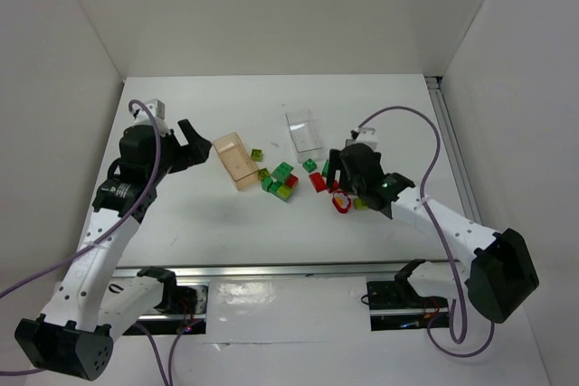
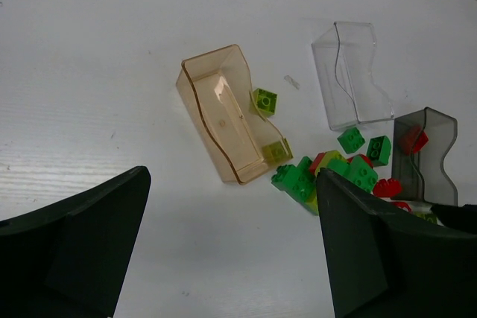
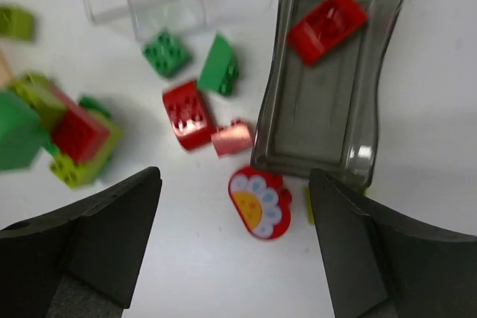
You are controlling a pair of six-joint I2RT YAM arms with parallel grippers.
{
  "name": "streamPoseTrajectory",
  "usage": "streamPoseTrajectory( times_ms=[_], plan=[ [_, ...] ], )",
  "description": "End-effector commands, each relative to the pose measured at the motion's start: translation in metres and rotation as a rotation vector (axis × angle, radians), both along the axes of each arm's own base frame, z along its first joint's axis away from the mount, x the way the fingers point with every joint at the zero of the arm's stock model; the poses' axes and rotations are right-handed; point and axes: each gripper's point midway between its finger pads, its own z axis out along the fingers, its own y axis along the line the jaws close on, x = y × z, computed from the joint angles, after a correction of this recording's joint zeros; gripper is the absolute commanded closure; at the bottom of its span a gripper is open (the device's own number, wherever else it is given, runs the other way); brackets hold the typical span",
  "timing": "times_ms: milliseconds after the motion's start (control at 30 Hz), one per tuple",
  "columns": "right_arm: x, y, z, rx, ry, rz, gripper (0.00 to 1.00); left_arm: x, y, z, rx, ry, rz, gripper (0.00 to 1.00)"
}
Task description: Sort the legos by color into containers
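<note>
Overhead, white walls (image 1: 271, 6) enclose a white table (image 1: 226, 223) strewn with legos (image 1: 282, 178).

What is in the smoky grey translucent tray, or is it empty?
Not empty: the smoky grey translucent plastic tray holds one red studded brick, lying near its far end in the right wrist view. Nothing else shows inside.

White table (image 1: 226, 232) enclosed by plain white walls (image 1: 271, 6).

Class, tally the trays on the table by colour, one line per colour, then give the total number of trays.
Peach-orange tray: 1
Clear tray: 1
Smoky grey tray: 1
Total: 3
</note>
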Motion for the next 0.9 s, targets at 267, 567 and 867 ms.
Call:
streamPoseTrajectory(
  times_ms=[267,567,867],
  plan=[
    [-0.032,0.017,-0.072,-0.046,0.185,0.163,0.15,0.005,0.001,0.024,-0.022,-0.077,0.016,0.01],
    [-0.021,0.015,-0.095,-0.093,0.229,0.177,0.31,0.006,0.000,0.022,-0.021,-0.068,0.016,0.01],
    [-0.023,0.026,-0.050,-0.072,0.156,0.197,0.65,0.006,0.007,0.016,-0.009,-0.037,0.055,0.01]
  ],
)
